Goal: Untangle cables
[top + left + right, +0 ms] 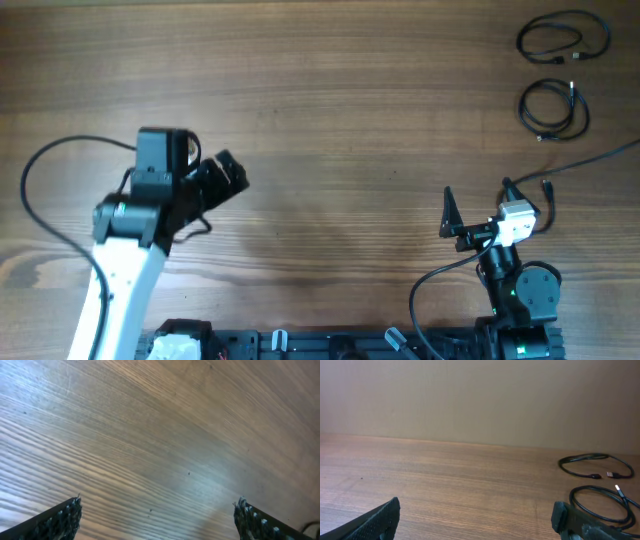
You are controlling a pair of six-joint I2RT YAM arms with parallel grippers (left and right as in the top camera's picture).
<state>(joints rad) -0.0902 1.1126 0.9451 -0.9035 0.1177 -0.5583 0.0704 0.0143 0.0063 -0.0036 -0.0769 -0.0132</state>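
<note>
Two thin black cables lie apart at the far right of the table, each coiled into its own small loop: one [548,58] at the back corner, the other [580,115] just in front of it. The right wrist view shows the far loop [580,474] and the near loop [592,487] ahead on the right. My right gripper [480,195] [476,510] is open and empty, a short way in front of the near loop. My left gripper [222,190] [157,507] is open over bare wood on the left, far from both cables.
A third black cable, with a loose plug end, runs from under the right gripper to the table's right edge, just in front of the near loop. The left arm's own lead [40,165] arcs over the table's left side. The arm bases [350,345] line the front edge.
</note>
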